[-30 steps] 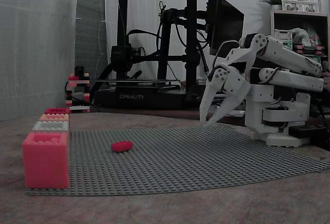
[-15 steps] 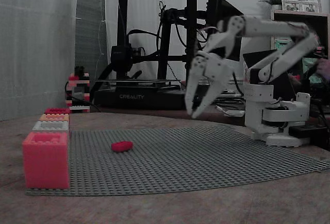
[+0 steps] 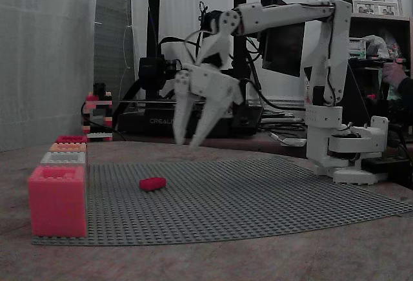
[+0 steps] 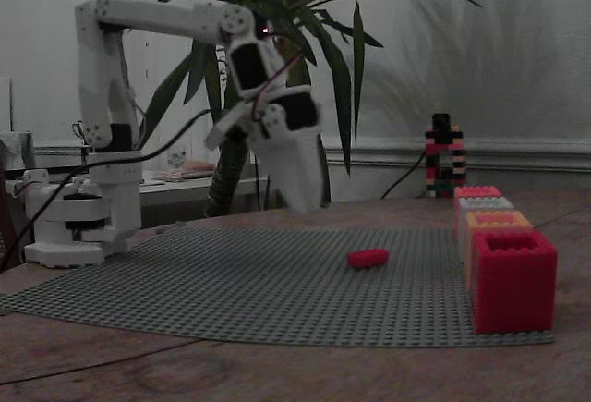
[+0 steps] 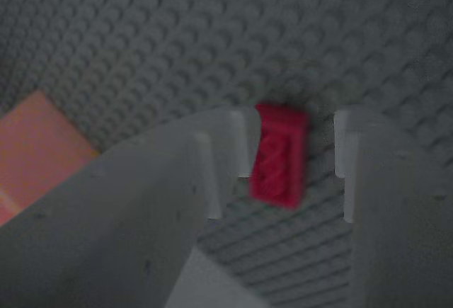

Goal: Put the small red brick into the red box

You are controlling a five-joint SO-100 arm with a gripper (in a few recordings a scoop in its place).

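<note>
Hovering spread pincer (image 3: 184,142) above small red brick (image 3: 153,183)

Wrist view: small red brick (image 5: 278,154) blurred; orange box (image 5: 32,154) (perhaps pink) cut by left edge.

You have open air between the gripper (image 3: 188,142) and the small red brick (image 3: 153,183) low in the frame's middle; nothing stands on the grey baseplate (image 3: 258,197) around it. The row of boxes crowds the plate's left edge: the big pink box (image 3: 57,201) nearest, the red box (image 3: 71,139) farthest.
</note>
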